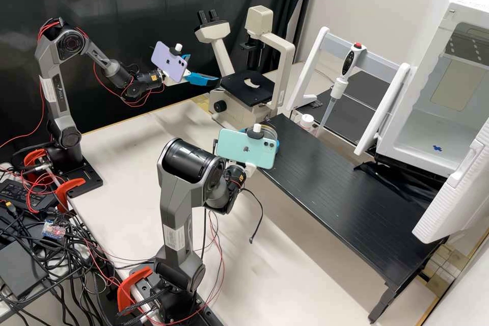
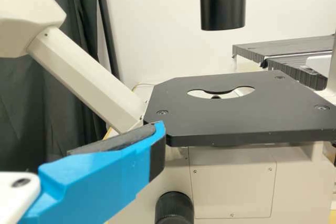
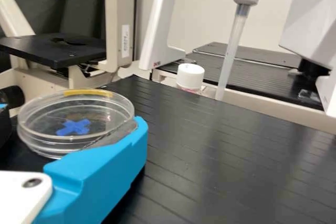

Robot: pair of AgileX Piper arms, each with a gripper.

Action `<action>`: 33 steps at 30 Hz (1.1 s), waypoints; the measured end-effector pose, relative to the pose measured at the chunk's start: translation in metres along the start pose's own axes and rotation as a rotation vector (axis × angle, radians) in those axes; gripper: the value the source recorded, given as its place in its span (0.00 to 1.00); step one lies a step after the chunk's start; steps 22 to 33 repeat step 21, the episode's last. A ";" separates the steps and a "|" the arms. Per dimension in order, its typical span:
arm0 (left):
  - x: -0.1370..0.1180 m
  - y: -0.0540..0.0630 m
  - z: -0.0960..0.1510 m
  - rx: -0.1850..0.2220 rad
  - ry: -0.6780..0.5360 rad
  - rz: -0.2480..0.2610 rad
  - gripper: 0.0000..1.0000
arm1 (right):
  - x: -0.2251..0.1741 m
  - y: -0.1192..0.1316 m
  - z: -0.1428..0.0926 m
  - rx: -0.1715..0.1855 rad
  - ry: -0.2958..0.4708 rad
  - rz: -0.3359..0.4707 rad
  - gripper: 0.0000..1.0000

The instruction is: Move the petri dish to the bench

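- My left gripper [image 1: 204,68]: jaws apart beside the microscope stage [image 2: 236,121], probably spare lol
- My right gripper [image 3: 71,120]: clamped on the petri dish [image 3: 100,109] from opposite sides, level over the black bench [image 3: 236,156], likely for a flat landing

You have two support surfaces. Lower level: the pale tabletop [image 1: 127,147]. On it you find the black base plates [image 1: 90,182] of both arms, secured at the edge by red clamps [image 1: 69,191]. The microscope [image 1: 232,107] stands at its far end. Upper level: the black bench [image 1: 351,198], raised above the tabletop on black legs [image 1: 382,308]. Note the narrow parallel grooves in its top and the dark cloth [image 1: 402,183] at its rear edge.
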 end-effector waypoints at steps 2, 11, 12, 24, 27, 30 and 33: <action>0.000 0.000 0.000 0.000 0.000 0.000 1.00 | -0.005 0.001 -0.003 -0.009 0.017 0.000 1.00; 0.000 0.000 0.000 0.000 0.000 0.000 1.00 | -0.057 0.028 -0.030 -0.041 0.190 0.201 1.00; 0.000 0.000 0.000 0.000 0.000 0.000 1.00 | -0.064 0.032 -0.034 -0.040 0.213 0.242 1.00; 0.000 0.000 0.000 0.000 0.000 0.000 1.00 | -0.104 0.061 -0.035 0.098 0.268 0.474 1.00; 0.000 0.000 0.000 0.000 0.000 0.000 1.00 | -0.104 0.061 -0.035 0.098 0.268 0.474 1.00; 0.000 0.000 0.000 0.000 0.000 0.000 1.00 | -0.104 0.061 -0.035 0.098 0.268 0.474 1.00; 0.000 0.000 0.000 0.000 0.000 0.000 1.00 | -0.104 0.061 -0.035 0.098 0.268 0.474 1.00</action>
